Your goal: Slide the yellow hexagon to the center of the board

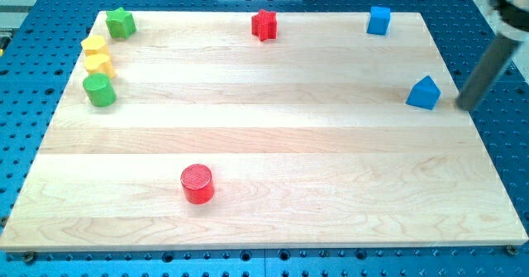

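Figure. The wooden bench (273,136) filled the view, its middle bare. The rod entered from the view's upper right; my tip (465,107) stood just off the bench's right edge, beside the blue wedge-like block (424,93) and well apart from the target. The rig carried no pincer, so nothing was held.

The red cylinder (197,183) stood at lower left of centre, the green cylinder (99,89) at the left edge. Above it sat two yellow blocks, touching: the upper (93,45) and the lower (99,64). Which was the yellow hexagon could not be settled at this size; probably the upper.

A green star (121,22), red star (264,25) and blue cube (378,20) lined the top. Crowding suggested a push from the left.
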